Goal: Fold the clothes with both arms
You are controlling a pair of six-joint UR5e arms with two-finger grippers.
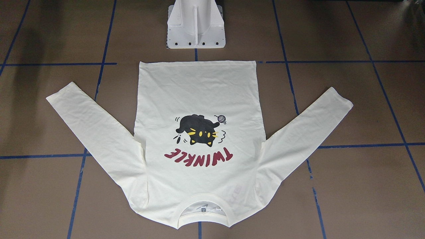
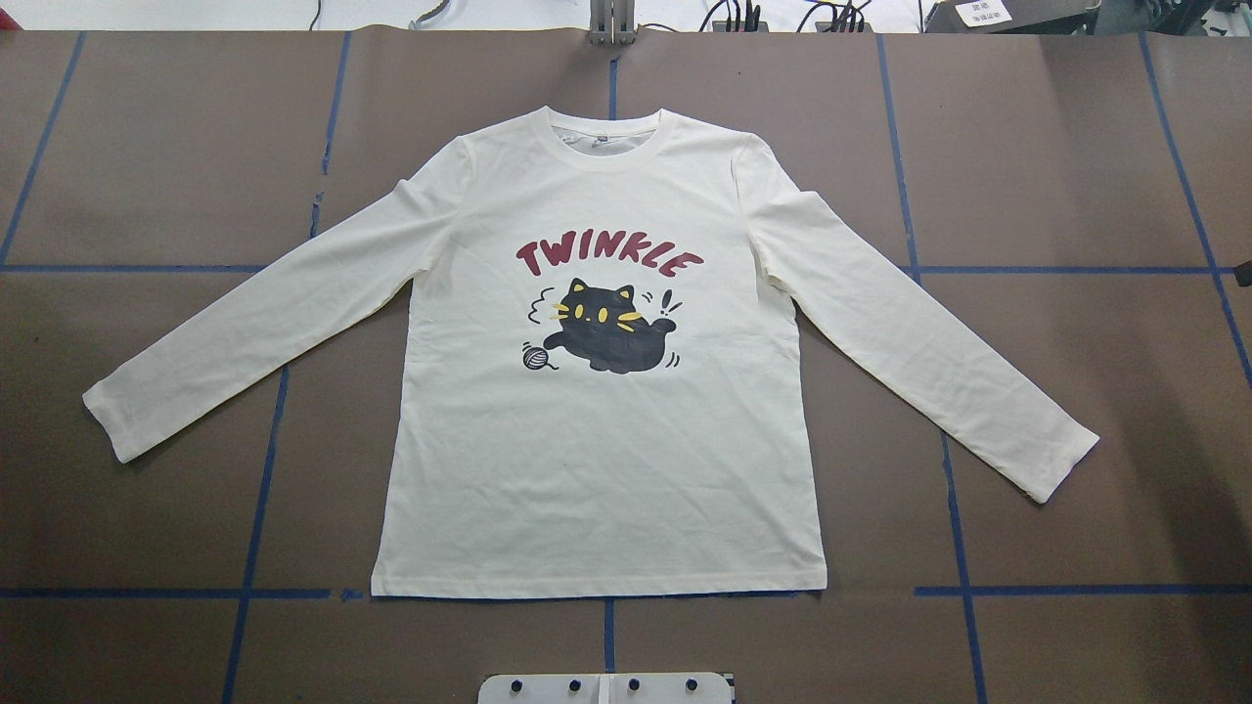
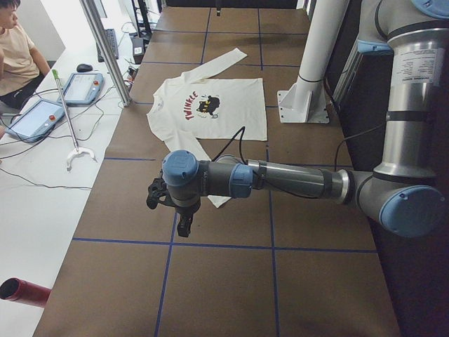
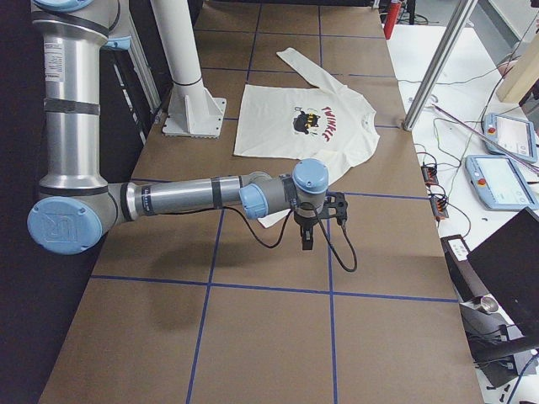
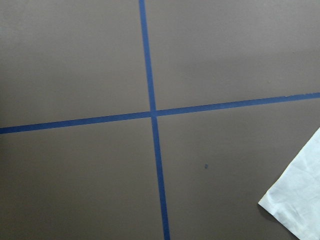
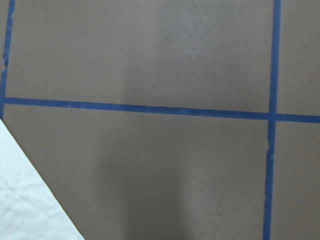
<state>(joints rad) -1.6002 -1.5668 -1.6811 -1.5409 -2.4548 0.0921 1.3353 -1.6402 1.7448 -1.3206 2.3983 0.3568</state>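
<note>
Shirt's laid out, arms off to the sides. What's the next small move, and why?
Probably shift each end effector inward over its nearest cuff. The T-shirt lies flat, print up, sleeves spread, nothing folded yet. The left end effector and right end effector hover above the table beyond the left cuff and right cuff; each wrist view catches only cloth at its edge.

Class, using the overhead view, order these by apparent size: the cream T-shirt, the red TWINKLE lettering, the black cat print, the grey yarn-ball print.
1. Cream long-sleeved T-shirt, by far largest.
2. Dark red TWINKLE lettering and black cat print: too close to rank; lettering wider, cat taller.
3. Grey yarn-ball print, smallest.
</note>
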